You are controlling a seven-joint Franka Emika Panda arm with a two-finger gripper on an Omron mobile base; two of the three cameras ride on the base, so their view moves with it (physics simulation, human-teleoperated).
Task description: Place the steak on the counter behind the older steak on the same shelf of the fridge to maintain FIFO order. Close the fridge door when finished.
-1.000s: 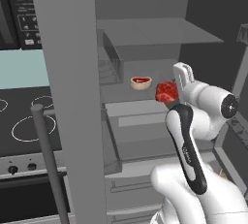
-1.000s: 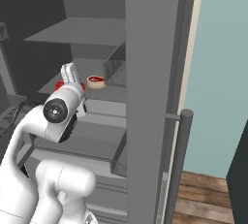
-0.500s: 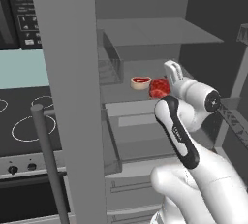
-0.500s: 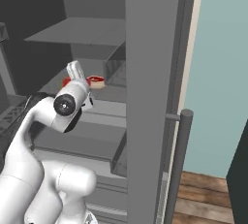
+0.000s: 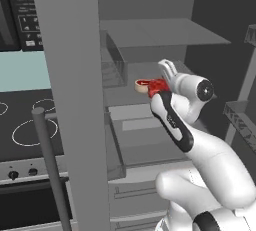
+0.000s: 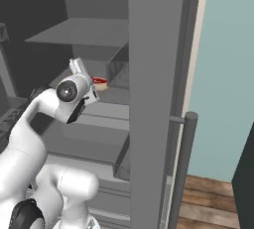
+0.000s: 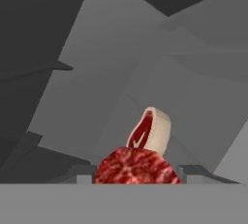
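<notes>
Inside the tall grey open fridge (image 5: 70, 75), the two-finger gripper (image 5: 159, 86) is clamped on the flat, mottled raw red steak (image 7: 136, 167) — held over the flat grey shelf (image 5: 131, 95), just beside the older red steak with its tan fat edge.

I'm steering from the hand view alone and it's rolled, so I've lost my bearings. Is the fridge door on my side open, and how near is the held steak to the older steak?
Observer: In the left base view the fridge door stands open, and the steak sits in the gripper just right of the older steak.
Operator: Is the older steak level?
Observer: Yes, in the right base view the older steak rests level on the shelf.
Operator: Anything overhead?
Observer: An upper shelf panel spans above the gripper.
</notes>
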